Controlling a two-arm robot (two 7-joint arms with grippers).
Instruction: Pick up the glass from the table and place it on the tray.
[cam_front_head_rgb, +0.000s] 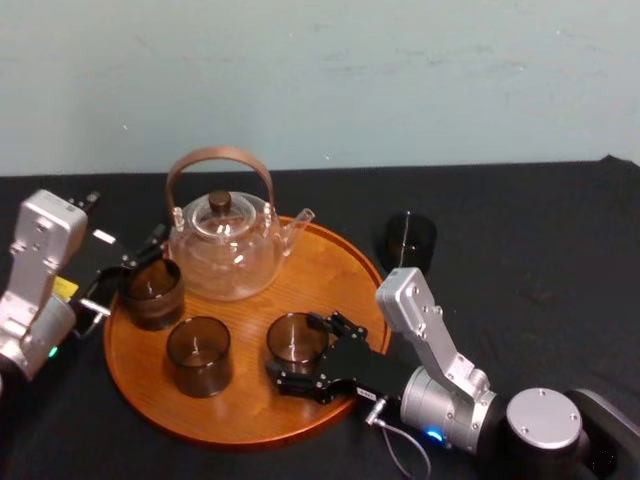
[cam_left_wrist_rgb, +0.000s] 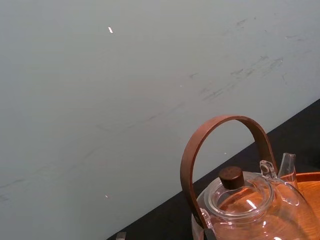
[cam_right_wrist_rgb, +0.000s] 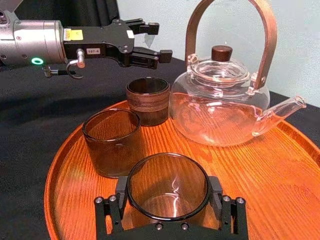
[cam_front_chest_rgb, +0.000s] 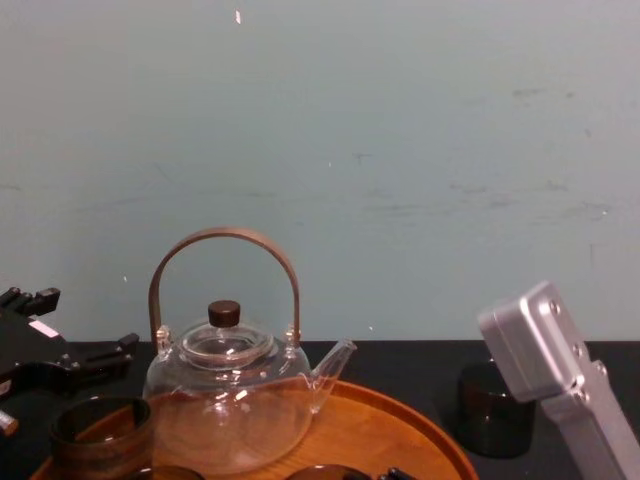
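Pale blue-green wall (cam_front_head_rgb: 400, 80), faint scuffs and small marks, even soft light

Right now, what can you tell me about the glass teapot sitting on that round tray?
The teapot is clear glass, squat and round, and looks empty. It has a glass lid with a dark brown knob, a short spout pointing to the robot's right, and an arched brown handle that looks wooden. It stands upright at the back of the wooden tray. A dark glass stands close on its left, by the open left gripper; the right gripper is open around a second glass in front.
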